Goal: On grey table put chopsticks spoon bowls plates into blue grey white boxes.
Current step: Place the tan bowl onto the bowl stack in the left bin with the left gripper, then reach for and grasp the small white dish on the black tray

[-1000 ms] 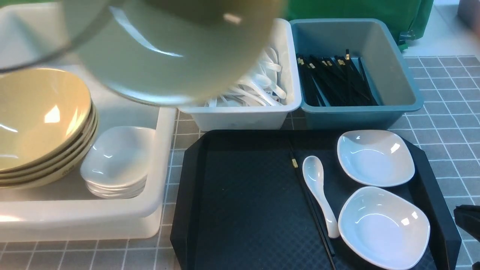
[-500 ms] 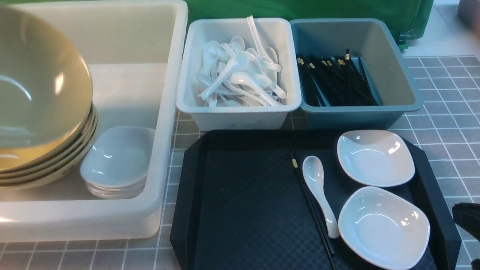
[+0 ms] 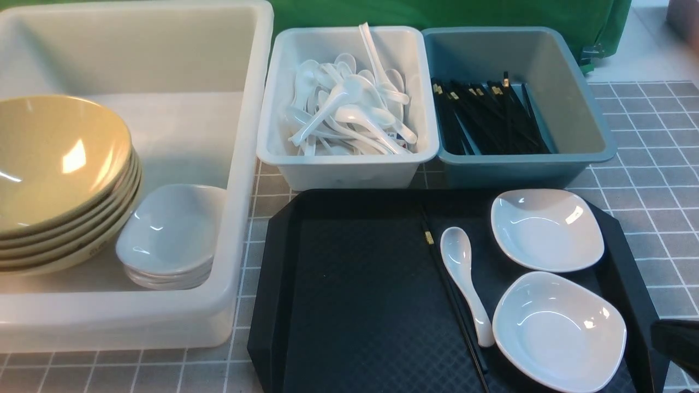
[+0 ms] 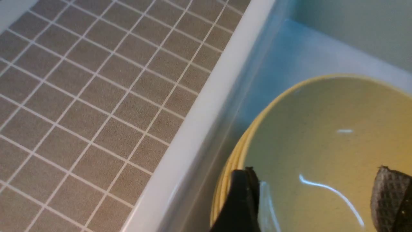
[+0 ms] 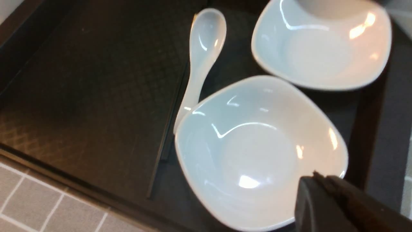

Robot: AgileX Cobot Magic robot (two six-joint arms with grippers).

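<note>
Several olive-yellow bowls [image 3: 54,158] sit stacked in the large white tub [image 3: 240,180], beside a stack of white plates [image 3: 169,229]. In the left wrist view my left gripper [image 4: 315,193] hangs open just over the top bowl [image 4: 322,135], holding nothing. On the black tray [image 3: 355,295] lie a pair of chopsticks [image 3: 448,295], a white spoon [image 3: 464,278] and two plates [image 3: 546,229] [image 3: 557,330]. My right gripper [image 5: 317,180] is shut and empty, above the near plate's [image 5: 257,148] edge.
A grey-white bin [image 3: 349,169] full of spoons and a blue-grey bin [image 3: 519,166] with chopsticks stand behind the tray. The grey table [image 3: 644,180] shows to the right. Green cloth hangs at the back.
The yellow bowl held up close to the camera came down onto the stack in the tub. My left gripper opened and let it go. The right gripper edged a little further into view.
</note>
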